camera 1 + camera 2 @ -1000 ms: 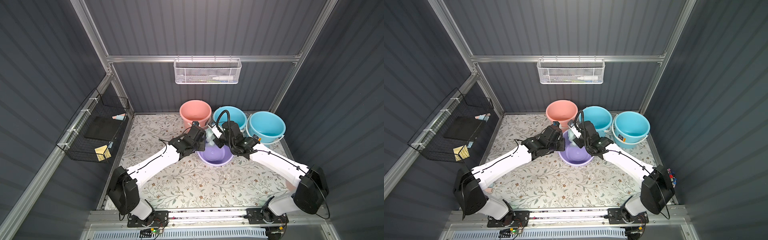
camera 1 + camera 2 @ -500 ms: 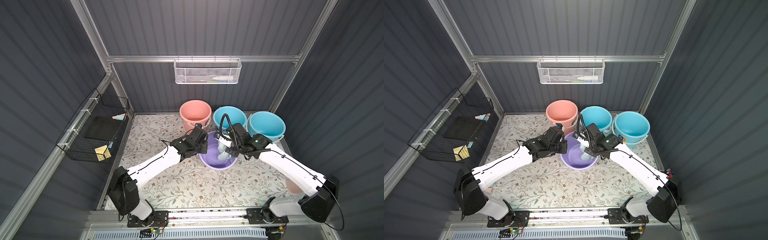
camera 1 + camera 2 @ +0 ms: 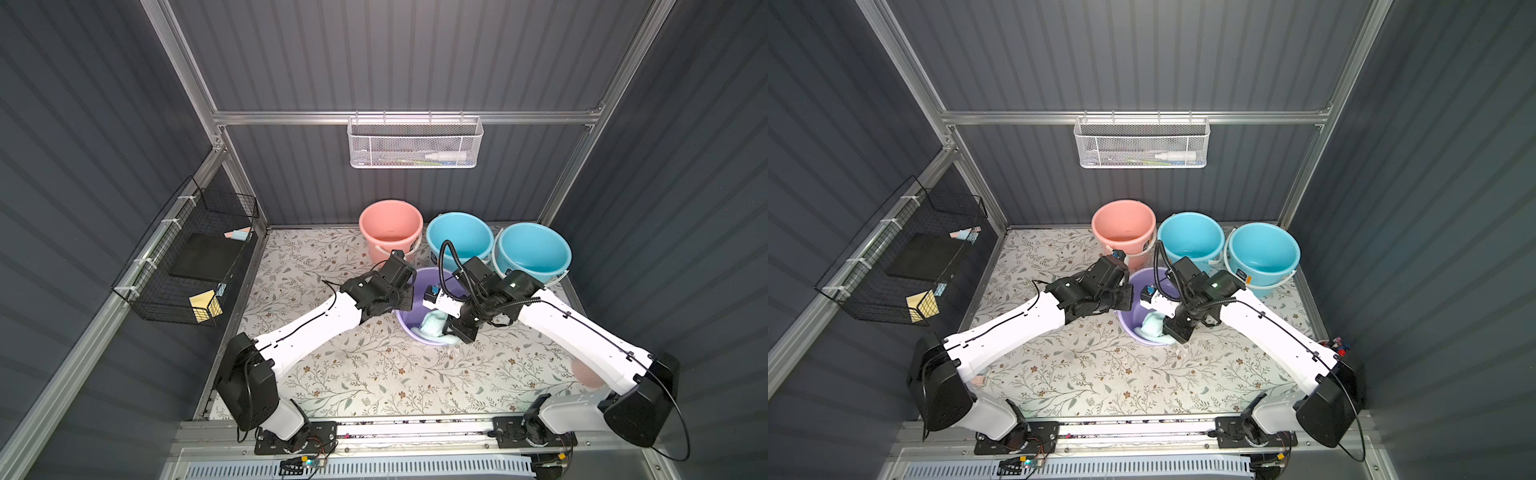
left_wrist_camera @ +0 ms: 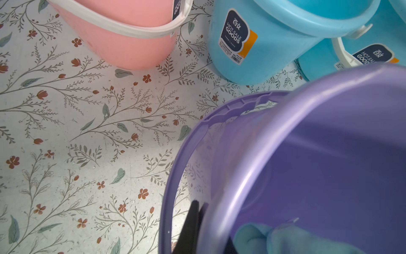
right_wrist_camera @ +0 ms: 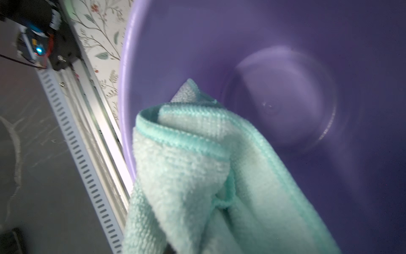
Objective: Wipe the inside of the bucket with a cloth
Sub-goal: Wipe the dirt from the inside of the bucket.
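A purple bucket (image 3: 409, 336) sits on the floral mat in front of the other buckets, and its mouth looks tipped toward the front. My left gripper (image 3: 402, 306) is shut on the bucket's left rim. In the left wrist view one dark finger (image 4: 190, 226) lies outside the bucket's wall (image 4: 307, 154). The pale aqua cloth (image 3: 432, 326) is bunched against the near inner wall, with my right gripper (image 3: 461, 330) shut on it. In the right wrist view the cloth (image 5: 186, 171) hides the fingers, and the bucket's floor (image 5: 274, 105) shows beyond it.
A pink bucket (image 3: 390, 226) and two blue buckets (image 3: 459, 239) (image 3: 534, 251) stand close behind the purple one. A black wire basket (image 3: 187, 257) hangs on the left wall. A white mesh basket (image 3: 415, 143) hangs on the back wall.
My right gripper has carried the cloth from above the far rim down into the bucket and across to its near wall. The left gripper has kept its hold on the rim.
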